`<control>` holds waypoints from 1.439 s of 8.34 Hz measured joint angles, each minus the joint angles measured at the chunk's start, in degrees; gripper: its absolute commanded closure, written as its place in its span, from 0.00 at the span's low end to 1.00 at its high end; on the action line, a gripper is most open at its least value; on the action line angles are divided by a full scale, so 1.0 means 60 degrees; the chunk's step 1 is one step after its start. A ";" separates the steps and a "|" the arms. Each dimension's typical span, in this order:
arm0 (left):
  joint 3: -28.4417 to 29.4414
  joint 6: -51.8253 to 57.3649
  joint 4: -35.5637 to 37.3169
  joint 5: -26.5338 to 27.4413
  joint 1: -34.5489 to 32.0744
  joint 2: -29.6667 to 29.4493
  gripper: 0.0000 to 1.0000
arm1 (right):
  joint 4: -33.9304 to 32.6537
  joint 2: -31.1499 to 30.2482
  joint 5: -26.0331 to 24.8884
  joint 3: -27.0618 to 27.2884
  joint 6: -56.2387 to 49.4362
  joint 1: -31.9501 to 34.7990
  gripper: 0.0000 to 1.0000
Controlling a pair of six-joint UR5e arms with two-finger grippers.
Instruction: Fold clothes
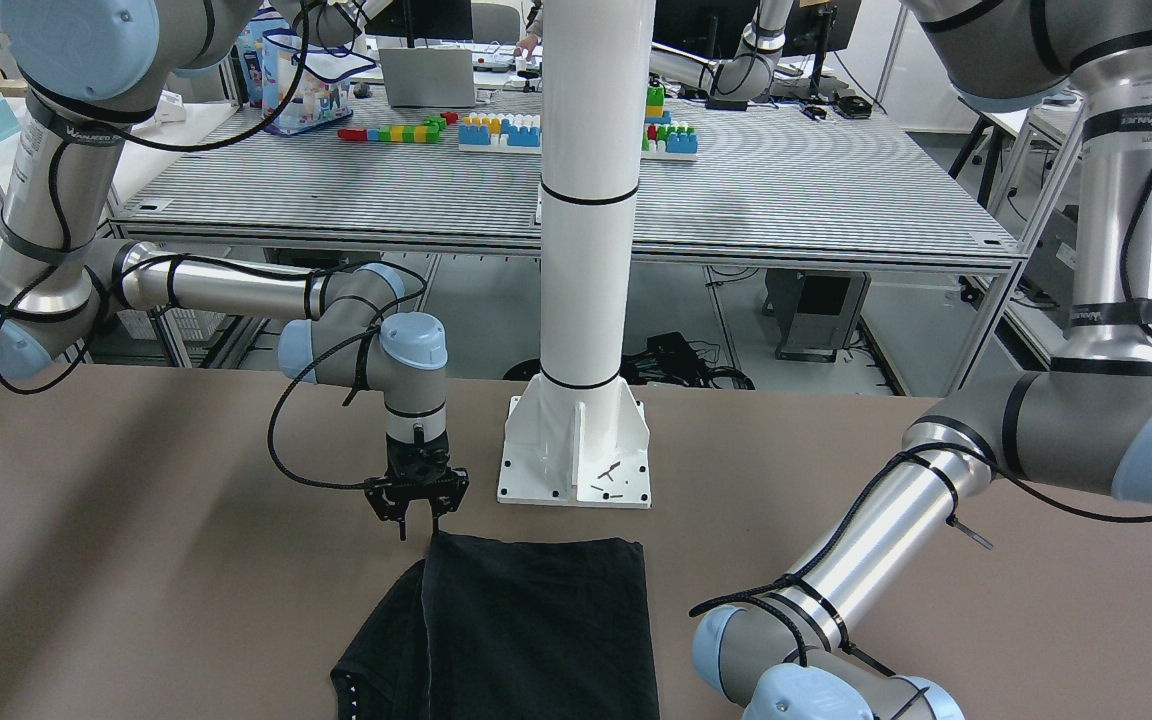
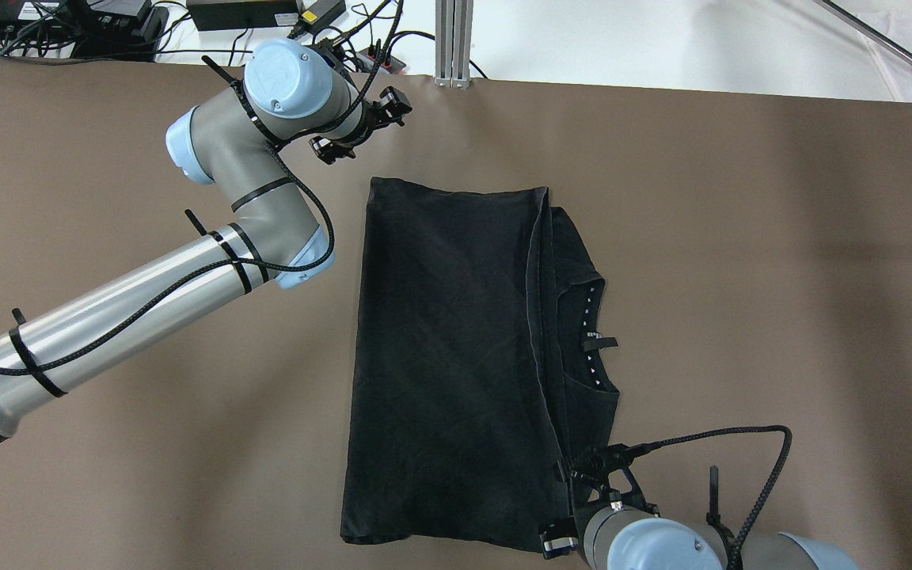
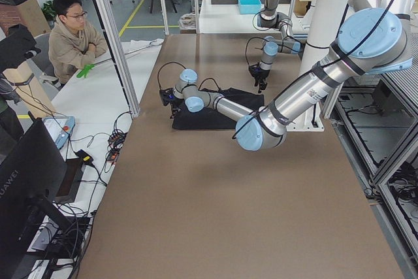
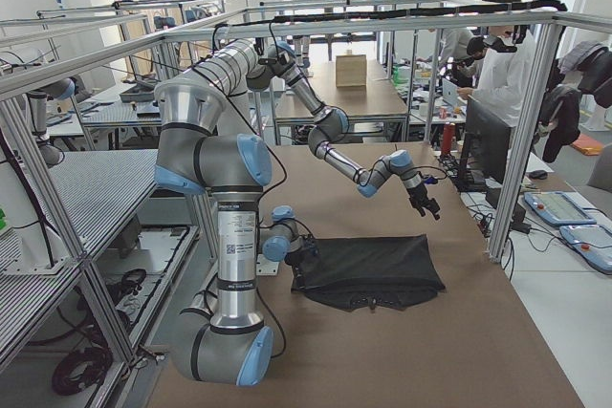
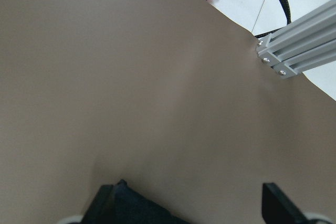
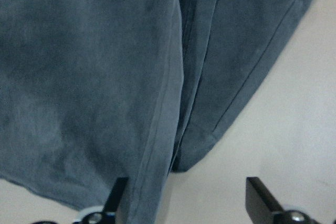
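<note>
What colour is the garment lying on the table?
Plain black; the garment shows best in the overhead exterior view.

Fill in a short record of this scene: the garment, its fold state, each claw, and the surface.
garment: black garment, lying flat
fold state: one layer folded across, neckline exposed at one side
left claw: open, raised, just off the garment's far corner, holding nothing
right claw: open, above the garment's corner nearest the robot, holding nothing
surface: brown table
</note>
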 measured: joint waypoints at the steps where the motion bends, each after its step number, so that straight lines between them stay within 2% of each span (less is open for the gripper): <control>1: 0.0000 -0.0001 0.0002 -0.0005 0.0000 -0.0004 0.00 | -0.0017 0.0231 0.0167 -0.0113 -0.0288 0.0437 0.06; 4: -0.0013 -0.0013 0.0000 -0.0008 0.0001 -0.0006 0.00 | -0.0009 0.1305 0.0344 -0.1316 -0.1195 0.1491 0.06; 7: -0.0005 -0.0006 0.0001 0.0003 0.0001 0.0013 0.00 | 0.0630 0.1713 0.0346 -0.2427 -0.1488 0.1931 0.06; 12: -0.0013 -0.0011 -0.0010 0.0001 0.0001 0.0017 0.00 | 0.1055 0.1488 0.0448 -0.2777 -0.1988 0.2299 0.06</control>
